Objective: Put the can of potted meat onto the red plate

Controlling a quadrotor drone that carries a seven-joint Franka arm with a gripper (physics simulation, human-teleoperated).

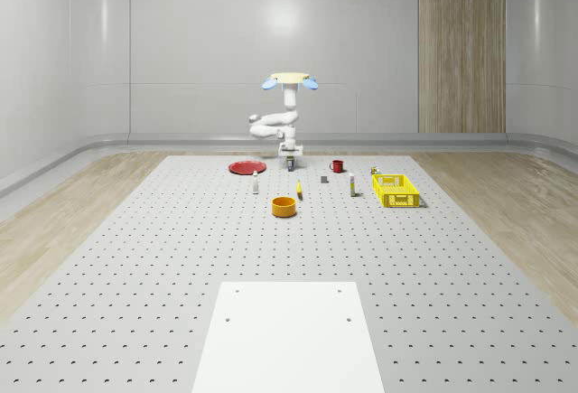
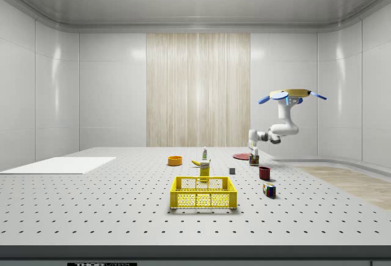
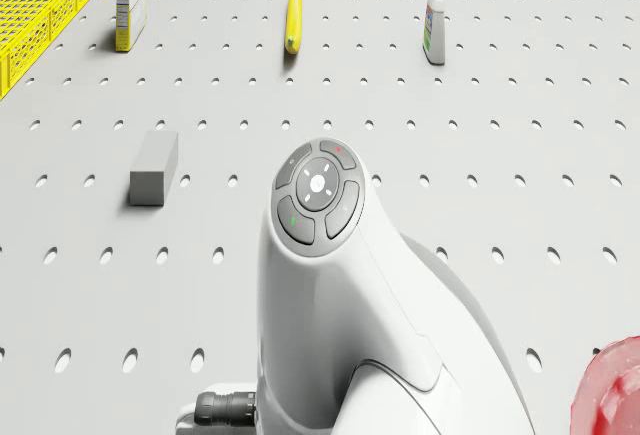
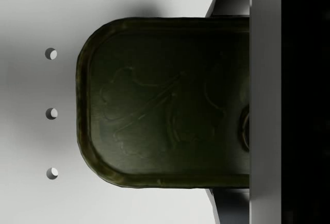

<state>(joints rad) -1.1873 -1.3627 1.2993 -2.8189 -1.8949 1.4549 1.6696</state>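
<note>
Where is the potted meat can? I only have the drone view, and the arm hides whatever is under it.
Observer: The can of potted meat is directly below the claw. The wrist view looks straight down on its dark lid.
Operator: Which way from it is the red plate?
Observer: The red plate lies to the whole-scene view's left of the can, and the two do not touch.
Operator: And where is the drone itself?
Observer: The drone hovers over the far end of the table, with its arm folded down toward the can.
</note>
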